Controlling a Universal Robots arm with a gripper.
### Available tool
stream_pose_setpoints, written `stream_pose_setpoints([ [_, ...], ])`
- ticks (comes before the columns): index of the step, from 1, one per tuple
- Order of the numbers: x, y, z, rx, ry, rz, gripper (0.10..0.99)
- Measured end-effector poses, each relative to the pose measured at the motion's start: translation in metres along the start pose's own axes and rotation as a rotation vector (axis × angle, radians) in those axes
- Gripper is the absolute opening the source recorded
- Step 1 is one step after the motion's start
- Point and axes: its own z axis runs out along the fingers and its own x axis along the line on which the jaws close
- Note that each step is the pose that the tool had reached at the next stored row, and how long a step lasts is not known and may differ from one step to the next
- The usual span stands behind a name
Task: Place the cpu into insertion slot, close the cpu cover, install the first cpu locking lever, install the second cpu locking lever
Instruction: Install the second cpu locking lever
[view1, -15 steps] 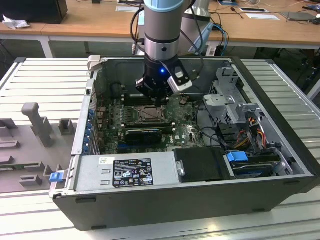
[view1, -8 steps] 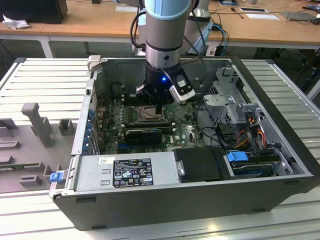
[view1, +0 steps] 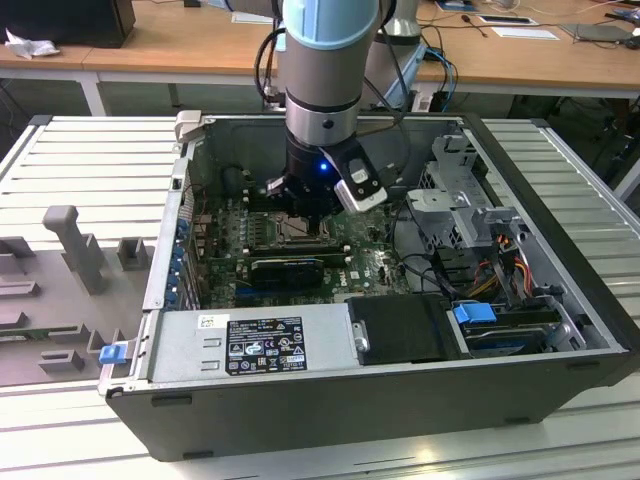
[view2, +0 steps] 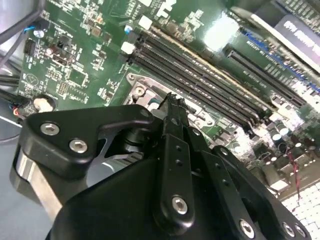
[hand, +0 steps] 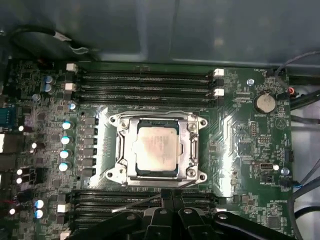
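The cpu (hand: 156, 148) sits in its socket with the cpu cover (hand: 192, 145) lowered. The gripper (hand: 171, 196) hovers nearby, jaws closed, empty. One lever appears unlatched.

cpu (hand: 157, 148) in socket, cpu cover (hand: 191, 145) down around it

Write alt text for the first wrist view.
The cpu sits in the motherboard socket with the cpu cover closed around it. The gripper hangs at the socket's edge; memory slots run along both sides.
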Motion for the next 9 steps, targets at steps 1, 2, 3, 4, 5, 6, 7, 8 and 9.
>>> stream_pose_setpoints([
  [1,0.0046,0.0,0.0,-0.001,0.0001,-0.001,0.106],
  [2,0.008,0.0001,0.0,-0.001,0.0001,-0.001,0.106],
  [3,0.0127,0.0002,-0.0001,-0.001,0.0002,-0.002,0.106],
  [4,0.0178,0.0002,0.0,-0.002,0.0003,-0.003,0.106],
  [5,0.0201,0.0003,0.0008,-0.003,0.0004,-0.004,0.106],
  [6,0.0223,0.0002,0.0019,-0.005,0.0008,-0.008,0.106],
  [7,0.0238,-0.0002,0.0048,-0.01,0.0029,-0.026,0.106],
  [8,0.024,-0.0005,0.0075,-0.011,0.0039,-0.035,0.106],
  [9,0.0242,-0.0009,0.0108,-0.012,0.0046,-0.041,0.106],
])
